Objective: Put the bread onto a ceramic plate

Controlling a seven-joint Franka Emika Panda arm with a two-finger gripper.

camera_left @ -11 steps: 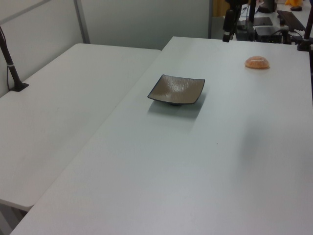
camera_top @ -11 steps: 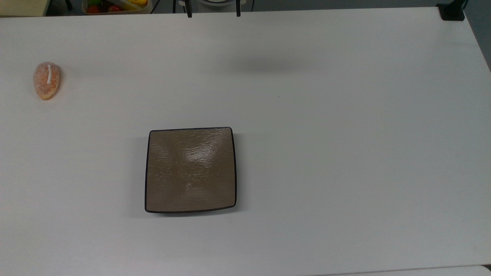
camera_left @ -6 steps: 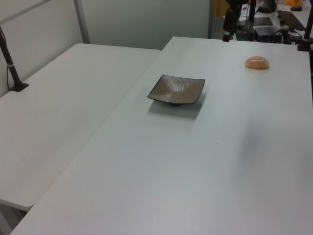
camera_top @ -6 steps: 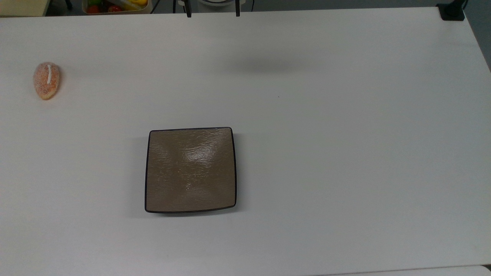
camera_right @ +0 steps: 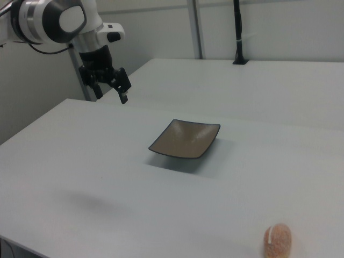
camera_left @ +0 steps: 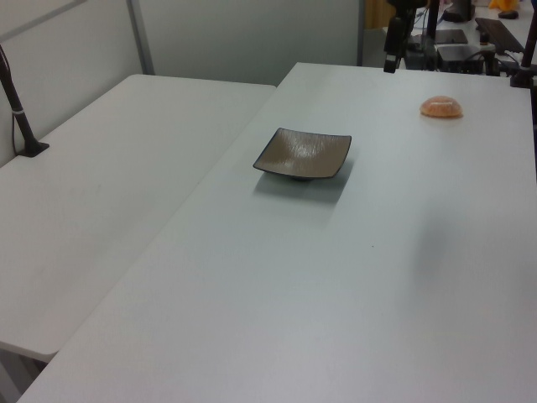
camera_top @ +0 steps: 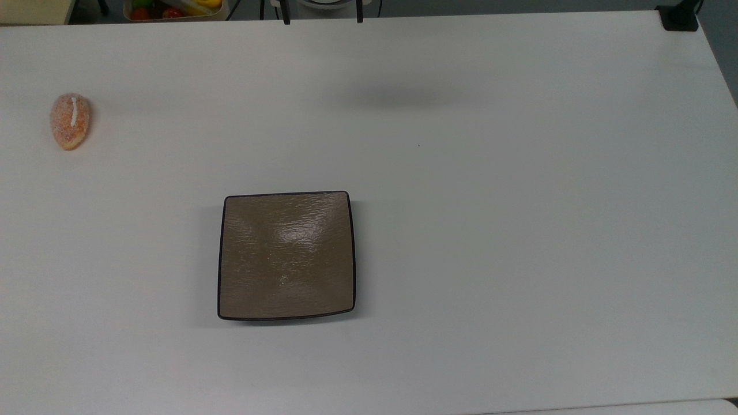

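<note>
The bread [camera_top: 70, 121], a small orange-brown sugary roll with a white stripe, lies alone on the white table at the top view's far left; it also appears as bread [camera_left: 441, 107] and bread [camera_right: 277, 240]. The square brown ceramic plate [camera_top: 286, 255] with a black rim sits bare near the table's middle, seen too as plate [camera_left: 303, 154] and plate [camera_right: 185, 139]. My gripper [camera_right: 107, 88] hangs open and holds nothing, high above the table's far edge, well away from both. From above the gripper [camera_top: 322, 14] is at the top edge.
A bin of colourful fruit [camera_top: 173, 8] stands beyond the table at the top view's upper left. A black clamp [camera_top: 680, 17] grips the upper right corner. A second white table [camera_left: 109, 168] adjoins, with a black pole [camera_left: 21, 109] on it.
The gripper has edged very slightly toward the top view's right. Bread and plate have not moved.
</note>
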